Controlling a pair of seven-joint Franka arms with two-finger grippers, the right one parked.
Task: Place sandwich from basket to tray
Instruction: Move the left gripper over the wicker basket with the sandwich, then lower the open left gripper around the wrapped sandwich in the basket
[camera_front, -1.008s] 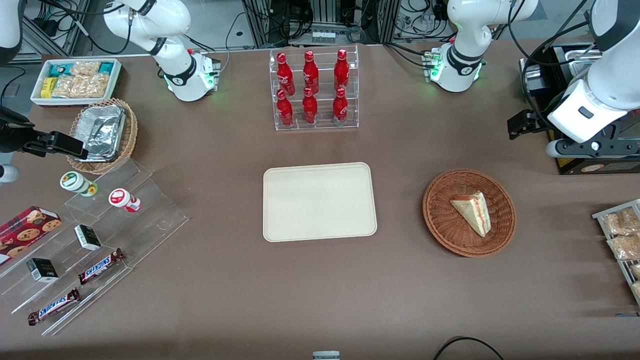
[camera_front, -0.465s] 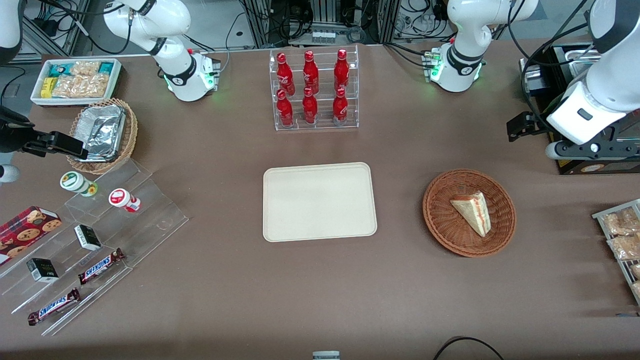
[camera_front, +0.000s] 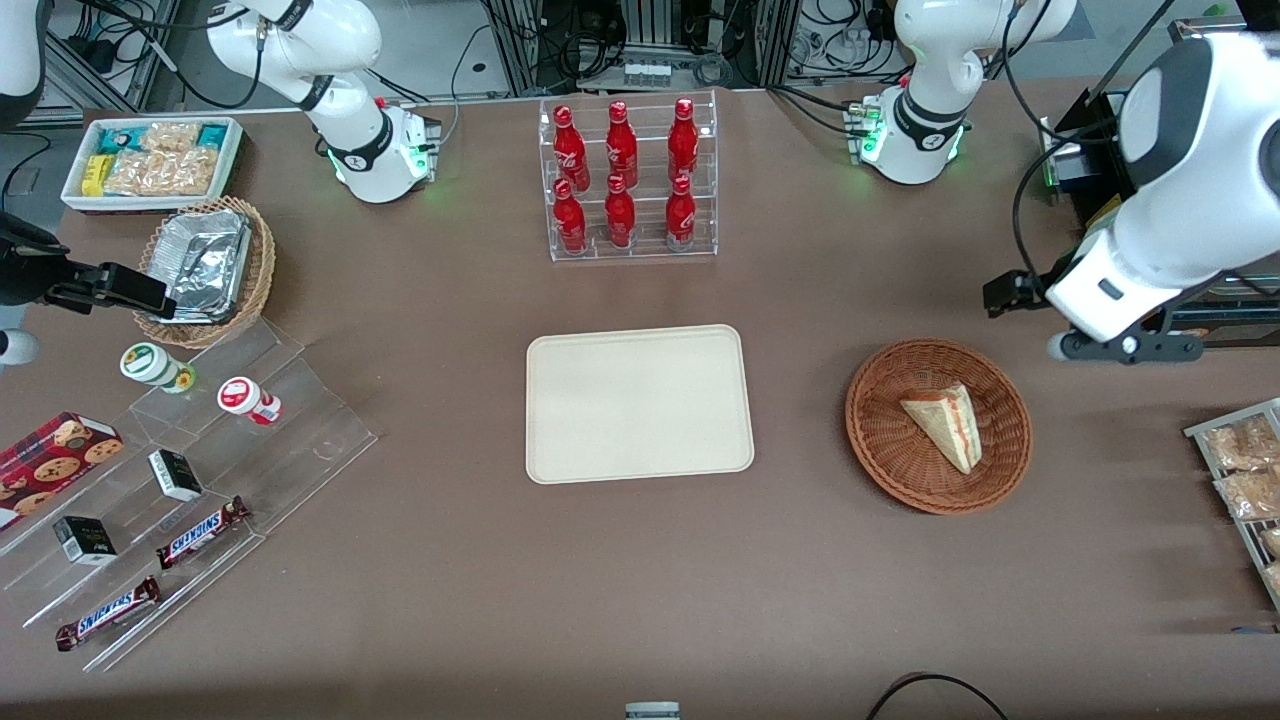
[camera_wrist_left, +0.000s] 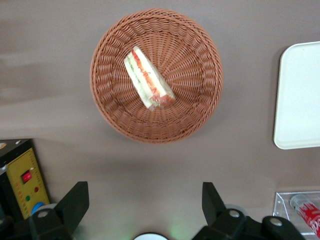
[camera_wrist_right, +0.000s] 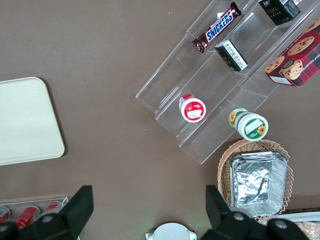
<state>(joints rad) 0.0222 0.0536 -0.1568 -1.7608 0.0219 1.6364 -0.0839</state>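
Observation:
The sandwich (camera_front: 945, 425), a pale bread wedge with red and green filling, lies in the round reddish-brown wicker basket (camera_front: 870, 440). The cream tray (camera_front: 640, 403) lies flat at the table's middle, beside the basket. My left gripper (camera_front: 1120, 346) hangs above the table, just off the basket's rim, farther from the front camera and toward the working arm's end. In the left wrist view the gripper (camera_wrist_left: 144, 199) is open and empty, with both fingers (camera_wrist_left: 75, 200) wide apart over bare table. The sandwich (camera_wrist_left: 148, 79), the basket (camera_wrist_left: 200, 110) and a tray edge (camera_wrist_left: 300, 95) also show there.
A clear rack of red bottles (camera_front: 625, 180) stands farther from the front camera than the tray. A black box with a yellow panel (camera_wrist_left: 27, 180) sits close by the gripper. A wire rack of bagged snacks (camera_front: 1245, 480) lies at the working arm's end.
My left arm has lowered the gripper toward the table, hardly moving it sideways. The sandwich, basket and tray have not moved.

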